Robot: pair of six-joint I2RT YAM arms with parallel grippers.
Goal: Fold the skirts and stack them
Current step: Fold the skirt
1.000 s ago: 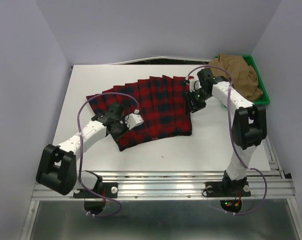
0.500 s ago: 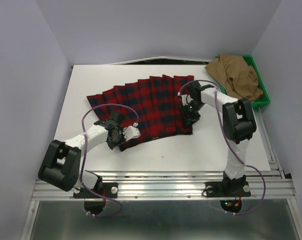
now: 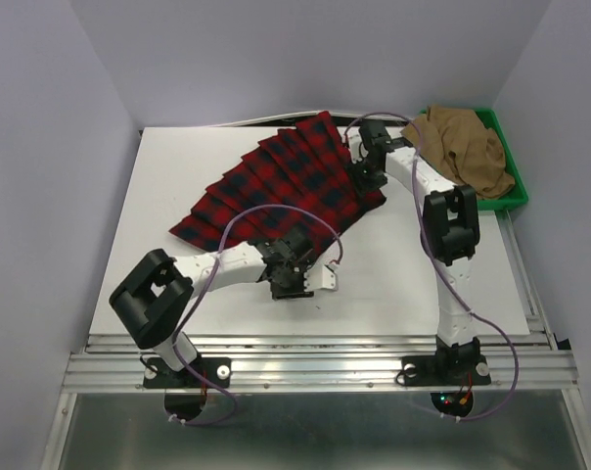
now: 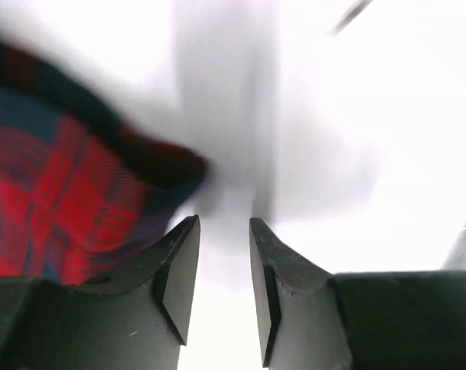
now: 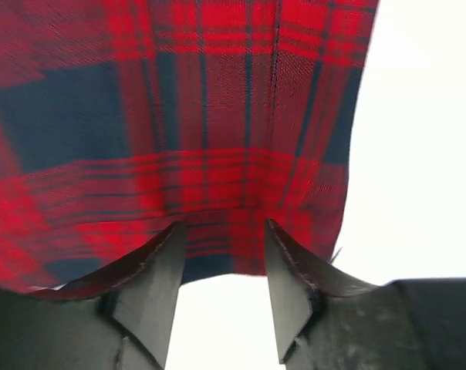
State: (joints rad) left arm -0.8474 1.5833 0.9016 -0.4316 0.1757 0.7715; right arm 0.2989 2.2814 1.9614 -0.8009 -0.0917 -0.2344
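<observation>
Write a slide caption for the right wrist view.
Right claw at the edge of the red plaid skirt.

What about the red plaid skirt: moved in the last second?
Yes. The red plaid skirt has swung its right end toward the table's far edge, now level with the green tray's far end.

The red plaid skirt (image 3: 276, 186) has swung round. A second ago it lay spread across the middle of the table (image 3: 178, 157); now it fans slantwise, with its far corner up near the back edge. The right gripper (image 5: 221, 225) has moved back along with that end. The left gripper (image 4: 221, 223) has slid rightward and nearer, and sits just beside the cloth's near edge.
</observation>
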